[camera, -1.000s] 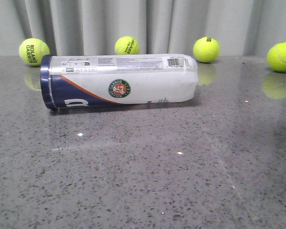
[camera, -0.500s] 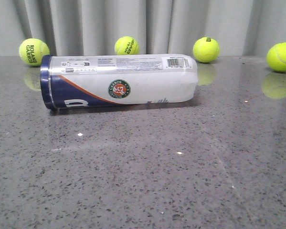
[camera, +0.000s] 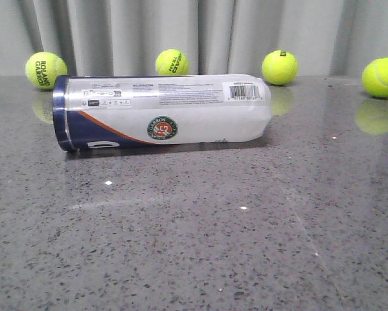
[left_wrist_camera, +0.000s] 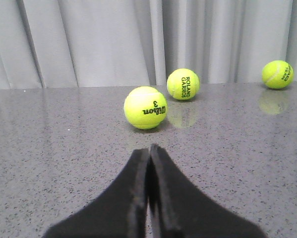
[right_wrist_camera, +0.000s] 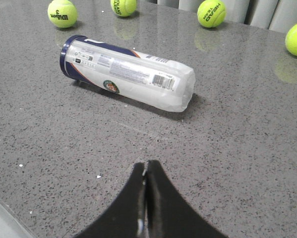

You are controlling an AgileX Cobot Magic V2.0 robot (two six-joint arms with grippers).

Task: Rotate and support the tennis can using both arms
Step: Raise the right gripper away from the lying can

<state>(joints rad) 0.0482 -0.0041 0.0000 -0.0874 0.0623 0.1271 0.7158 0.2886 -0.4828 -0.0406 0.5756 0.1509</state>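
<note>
The tennis can (camera: 161,113) lies on its side on the grey stone table, navy-banded end to the left, clear base to the right, logo and barcode facing forward. It also shows in the right wrist view (right_wrist_camera: 128,73), well beyond my right gripper (right_wrist_camera: 147,164), which is shut and empty over bare table. My left gripper (left_wrist_camera: 149,148) is shut and empty; the can is out of its view. Neither gripper shows in the front view.
Several yellow-green tennis balls stand along the back by a grey curtain: at the left (camera: 45,70), middle (camera: 172,62), right of middle (camera: 279,67) and far right (camera: 381,77). A Wilson ball (left_wrist_camera: 145,107) lies a short way ahead of my left gripper.
The can has rolled a little about its long axis, its printed text and barcode turning lower toward the front, and it has shifted slightly. No gripper shows in the front view throughout.
</note>
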